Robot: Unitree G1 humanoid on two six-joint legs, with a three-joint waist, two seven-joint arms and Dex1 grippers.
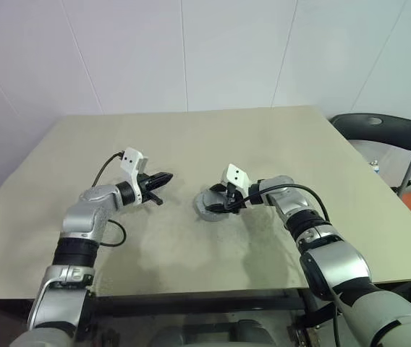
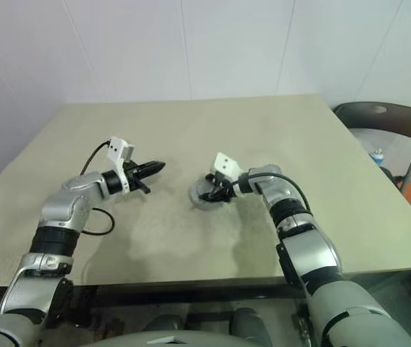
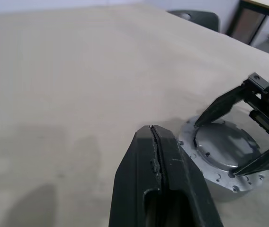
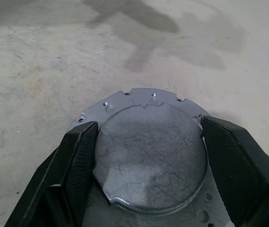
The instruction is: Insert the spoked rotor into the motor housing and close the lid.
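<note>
Right wrist view: right gripper (image 4: 148,161) grasps the round grey metal lid (image 4: 148,156) over the housing, probably to seat it; left gripper (image 1: 160,178) moves clenched nearby.

Motor housing (image 1: 210,204) mid-table (image 1: 191,144) — chair (image 1: 379,134) behind table's right corner

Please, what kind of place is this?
Probably a plain indoor test room or lab: a bare beige table, white panelled walls and a dark folding chair. A round grey metal part lies on the table.
</note>
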